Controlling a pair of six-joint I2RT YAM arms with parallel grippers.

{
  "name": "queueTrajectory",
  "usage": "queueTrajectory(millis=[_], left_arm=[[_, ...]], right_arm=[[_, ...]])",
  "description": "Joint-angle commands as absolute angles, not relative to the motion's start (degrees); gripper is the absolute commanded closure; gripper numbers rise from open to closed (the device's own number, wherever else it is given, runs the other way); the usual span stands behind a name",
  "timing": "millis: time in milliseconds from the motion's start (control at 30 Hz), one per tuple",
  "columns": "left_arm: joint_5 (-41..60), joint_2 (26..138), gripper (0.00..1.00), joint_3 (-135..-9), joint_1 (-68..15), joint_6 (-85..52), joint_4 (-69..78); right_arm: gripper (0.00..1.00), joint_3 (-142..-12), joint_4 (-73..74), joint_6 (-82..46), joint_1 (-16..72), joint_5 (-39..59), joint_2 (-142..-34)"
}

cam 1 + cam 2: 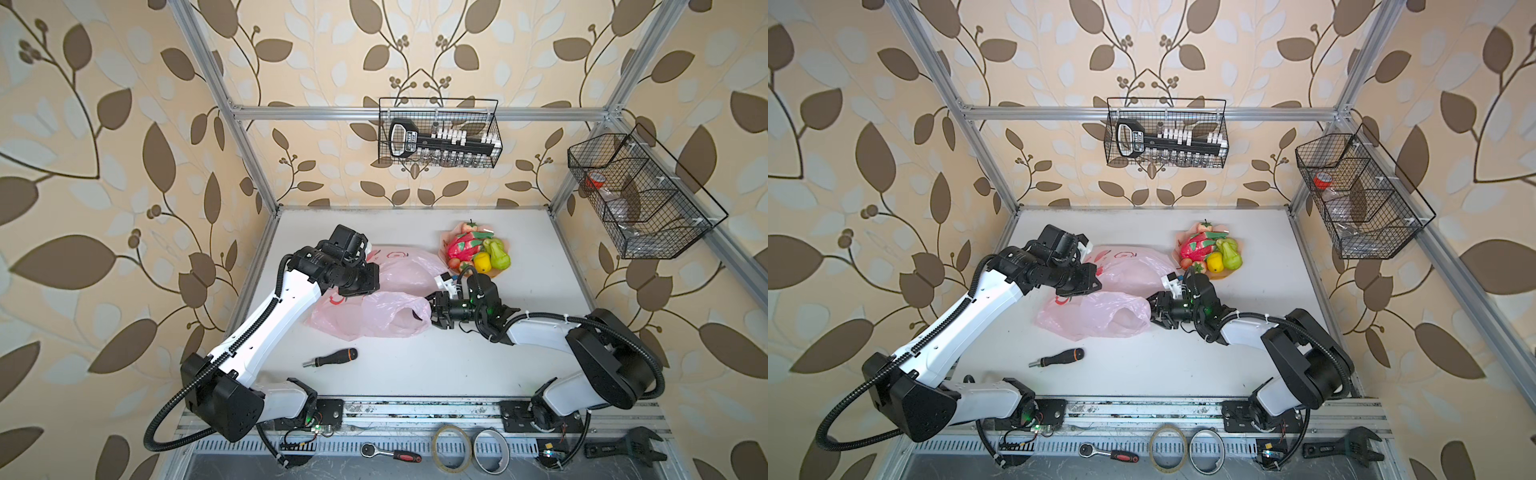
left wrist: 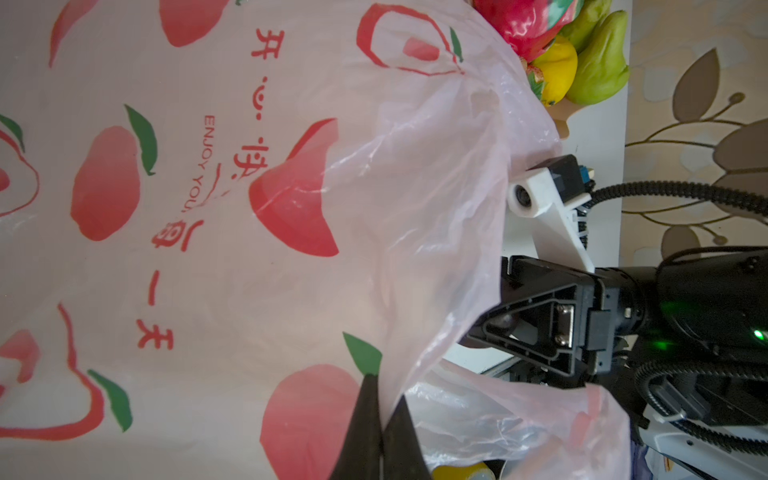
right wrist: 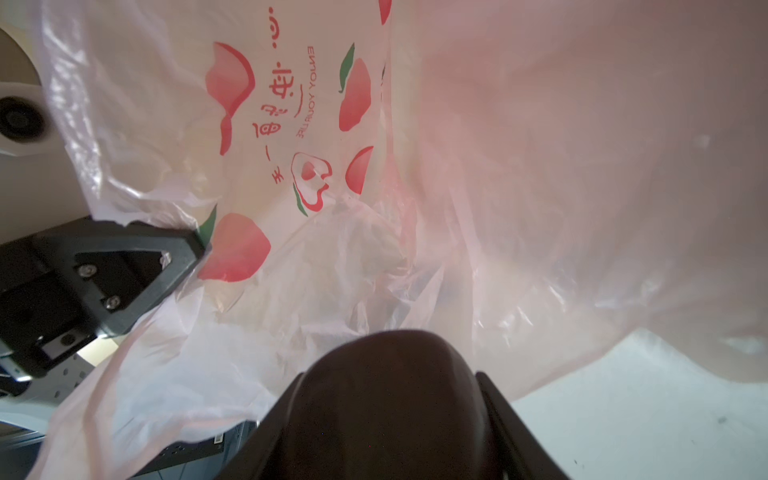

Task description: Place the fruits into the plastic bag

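Both top views: plastic bag (image 1: 374, 316) slumped in the middle of the bench (image 1: 436, 374), mouth toward the right arm (image 1: 540, 332); other fruits (image 1: 478, 253) heaped on a plate (image 1: 496, 273) at the far side. Left wrist: left fingers (image 2: 365, 415) pressed together, pinching the bag's rim. Right wrist: right fingers (image 3: 505, 419) clamped on 1 dark plum (image 3: 382, 374) at the bag's mouth.

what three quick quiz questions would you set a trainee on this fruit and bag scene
1. True or false: the left hand is shut on the plastic bag.
2. Fill in: the right hand holds a dark ____.
3. Pick one: the lemon is A) inside the bag, B) outside the bag, C) in a hand.
Key: 1 true; 2 plum; 3 B.
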State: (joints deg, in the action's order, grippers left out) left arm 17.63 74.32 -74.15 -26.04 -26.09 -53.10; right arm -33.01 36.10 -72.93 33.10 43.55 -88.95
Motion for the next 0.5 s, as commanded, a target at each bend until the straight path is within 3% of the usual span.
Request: queueTrajectory(millis=[0, 467], left_arm=[[20.25, 73.09, 1.00, -73.31, -25.84, -27.44, -50.62], [23.28, 74.00, 1.00, -72.68, -25.84, -28.21, -47.16]], right_arm=[[0.65, -37.48, 40.53, -75.25, 34.17, 45.34, -93.40], [0.68, -52.34, 42.54, -79.58, 39.58, 48.68, -109.91]])
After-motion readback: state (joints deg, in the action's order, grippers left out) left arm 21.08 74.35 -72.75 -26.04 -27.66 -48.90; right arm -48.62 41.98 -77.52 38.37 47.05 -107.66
